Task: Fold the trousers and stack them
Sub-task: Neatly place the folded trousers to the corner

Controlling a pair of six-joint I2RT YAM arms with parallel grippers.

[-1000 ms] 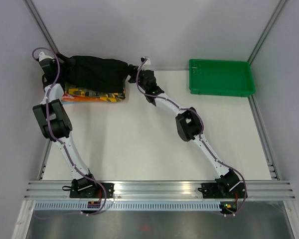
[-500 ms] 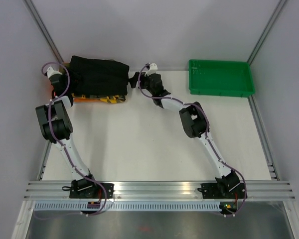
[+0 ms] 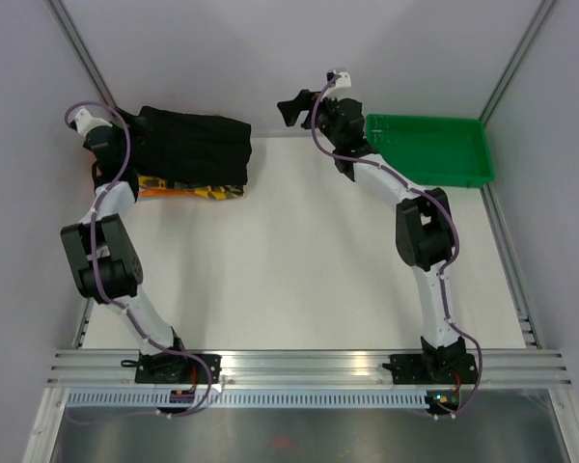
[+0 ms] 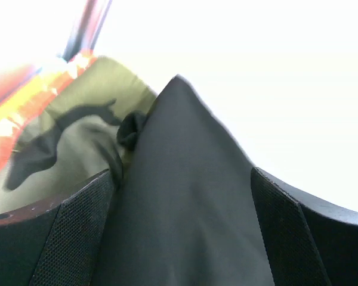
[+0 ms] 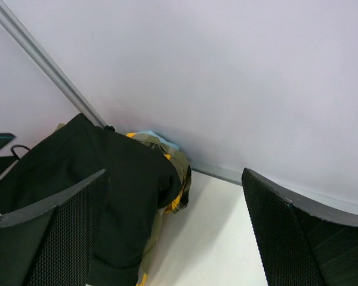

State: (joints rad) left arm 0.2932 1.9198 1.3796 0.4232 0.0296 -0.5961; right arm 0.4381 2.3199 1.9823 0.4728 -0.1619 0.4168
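Left wrist: your left gripper (image 4: 182, 171) stood wide open, nothing clamped, over the folded plain black soft-fabric trousers (image 4: 185, 226), which lay on the folded olive, black and orange camouflage garment (image 4: 65, 143).
Right wrist: your right gripper (image 5: 174, 173) was wide open and empty.
Top: the stack sat in the table's far-left corner, well apart from the green plastic tray (image 3: 434, 145).

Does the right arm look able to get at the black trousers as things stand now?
Probably yes. The right arm is raised near the green tray, its jaws open, and only bare table lies between it and the trousers.
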